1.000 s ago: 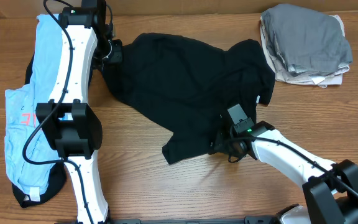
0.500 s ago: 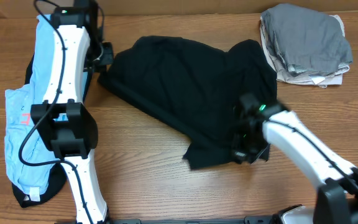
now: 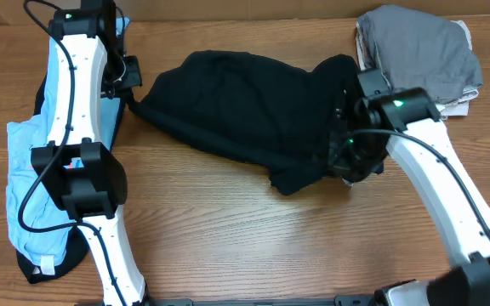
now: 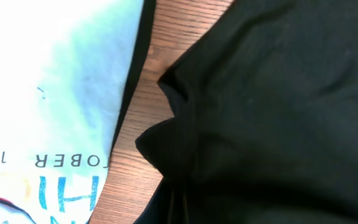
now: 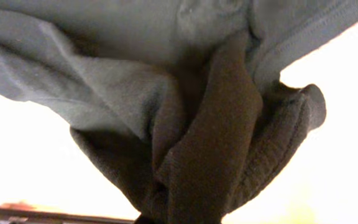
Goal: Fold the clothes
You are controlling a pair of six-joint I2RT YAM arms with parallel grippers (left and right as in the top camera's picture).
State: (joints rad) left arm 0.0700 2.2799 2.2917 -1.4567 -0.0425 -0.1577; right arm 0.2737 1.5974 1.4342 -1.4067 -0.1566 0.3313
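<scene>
The black T-shirt (image 3: 245, 102) lies bunched across the middle of the table. My left gripper (image 3: 128, 81) is shut on its left edge, and in the left wrist view the black T-shirt (image 4: 278, 112) puckers into a pinch at the bottom edge. My right gripper (image 3: 351, 157) is shut on the shirt's right part and holds a fold off the table. In the right wrist view the black T-shirt (image 5: 210, 143) hangs in a thick bunch from the jaws, which the cloth hides. No neck label shows.
A light blue printed garment (image 3: 32, 161) lies along the left side under the left arm, with dark cloth beneath it, and shows as the blue garment (image 4: 48, 81) in the left wrist view. A stack of grey and beige clothes (image 3: 419, 51) sits at the back right.
My right gripper moved up, back and to the right with its jaws partly open, and has just shut on the shirt's right part. The left gripper drew the left edge further left.
</scene>
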